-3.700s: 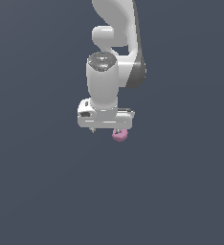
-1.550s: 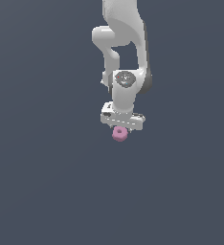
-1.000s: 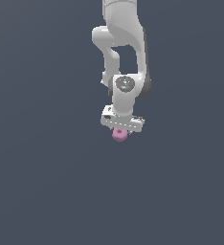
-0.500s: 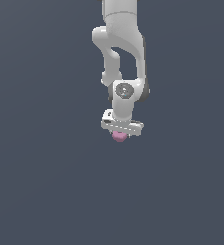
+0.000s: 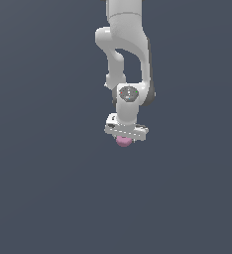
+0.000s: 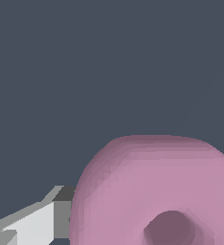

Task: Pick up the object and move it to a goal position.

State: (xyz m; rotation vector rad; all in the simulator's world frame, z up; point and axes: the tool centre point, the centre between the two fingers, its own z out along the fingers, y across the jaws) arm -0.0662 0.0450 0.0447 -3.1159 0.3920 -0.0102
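The white robot arm's gripper point(image 5: 125, 137) points down and squeezes the small pink round lumpy thing point(image 5: 123, 141) (it has a little hole in it). In the wrist view the pink thing point(image 6: 157, 191) touches one grey fingertip point(image 6: 61, 213).

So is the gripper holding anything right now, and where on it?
Yes, the gripper holds the small pink object by its sides. One finger presses against its outer edge; the other is out of sight.
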